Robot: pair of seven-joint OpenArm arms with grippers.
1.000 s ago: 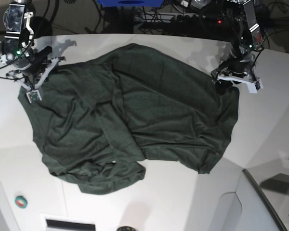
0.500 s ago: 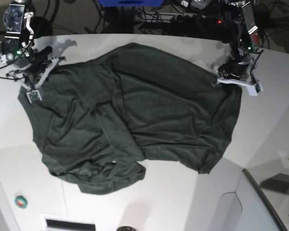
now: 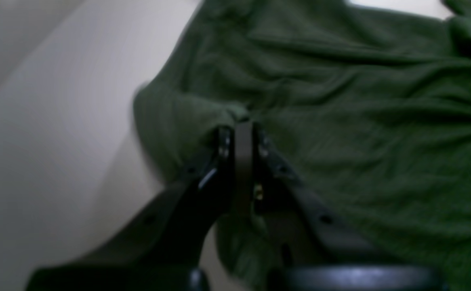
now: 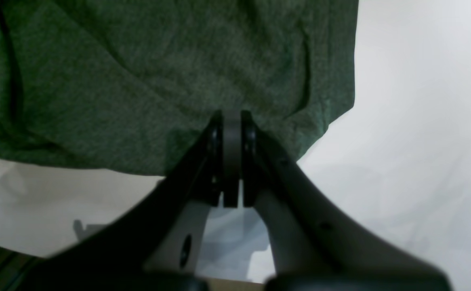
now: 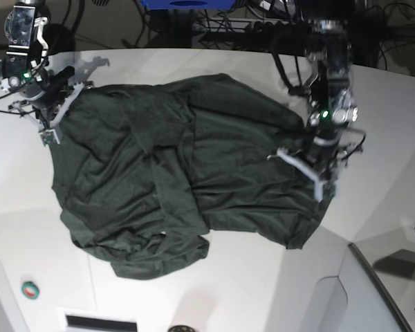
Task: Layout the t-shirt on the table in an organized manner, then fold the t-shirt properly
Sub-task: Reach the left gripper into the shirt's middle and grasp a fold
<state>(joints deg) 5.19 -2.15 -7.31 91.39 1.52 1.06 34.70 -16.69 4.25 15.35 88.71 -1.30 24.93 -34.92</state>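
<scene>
A: Left wrist view. Report the end effector.

B: The left gripper (image 3: 241, 129) has its jaws together, clamped on a bunched edge of the t-shirt (image 3: 340, 121). The cloth puckers at the tips, consistent with a pinch meant for pulling the edge outward. White table (image 3: 49, 141) shows beside the hem.

A: Right wrist view.

B: The right gripper (image 4: 232, 117) is likewise clamped on the t-shirt (image 4: 138, 72), close to a corner of its edge. A corner grip gives control for spreading. The table (image 4: 413, 121) under it is smooth, glossy and bare.

A: Base view.

B: The t-shirt (image 5: 187, 180) lies rumpled across the middle of the table (image 5: 214, 290), with a fold ridge running down its centre and a heaped near edge. The right gripper (image 5: 50, 131) holds the far corner at picture left; the left gripper (image 5: 320, 181) holds the opposite side. Layout appears unfinished; folding is not begun.

A: Surroundings?

B: Cables (image 5: 263, 28) and dark equipment sit behind the curved table edge; a raised grey panel (image 5: 373, 290) stands near right.
</scene>
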